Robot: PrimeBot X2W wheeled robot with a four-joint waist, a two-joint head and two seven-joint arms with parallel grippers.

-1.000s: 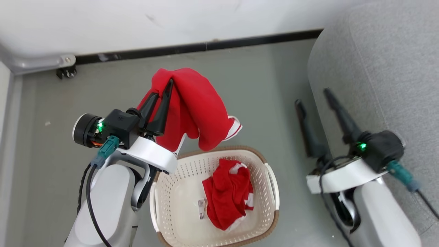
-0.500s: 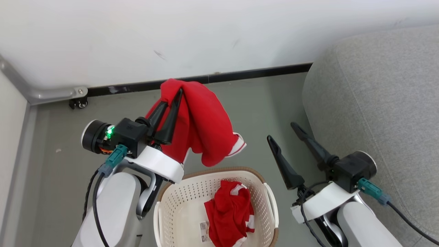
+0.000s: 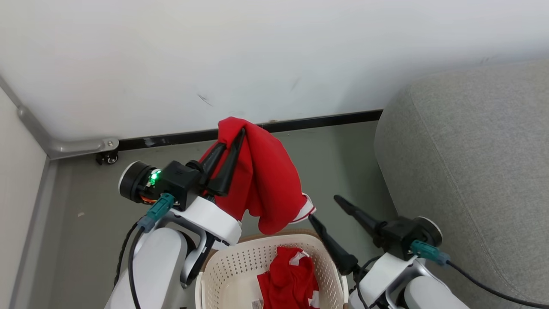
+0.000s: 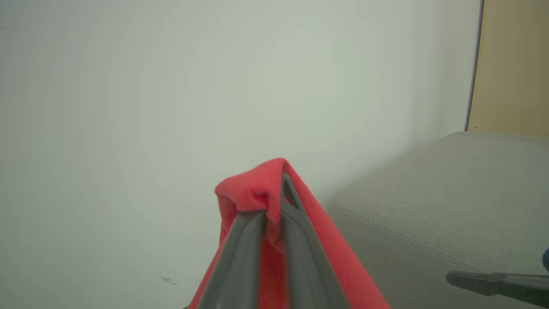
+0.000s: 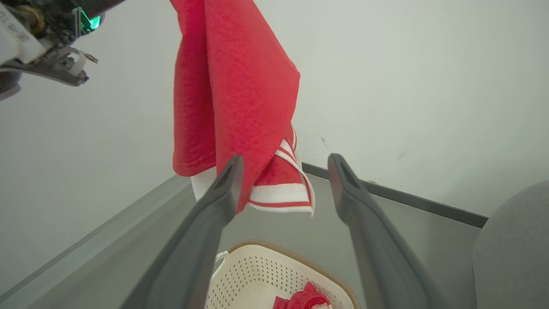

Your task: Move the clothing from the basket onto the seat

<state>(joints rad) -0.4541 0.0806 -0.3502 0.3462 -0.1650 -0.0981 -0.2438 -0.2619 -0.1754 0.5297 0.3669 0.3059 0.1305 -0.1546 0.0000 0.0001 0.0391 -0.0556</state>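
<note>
Light's bright, flat and diffuse in all three views; we see no glare and no blown spots. Shadows are soft: a faint one on the wall point(image 4: 399, 146) beside the sofa point(image 4: 450, 206) in the left wrist view. Head view is sharp throughout. Close to the lenses we lose focus: the left gripper point(image 4: 274, 199) and the clothing point(image 4: 246, 191) look soft, and the right gripper point(image 5: 285, 159) has smeared finger edges. Wall tints grey-green toward the corners.
</note>
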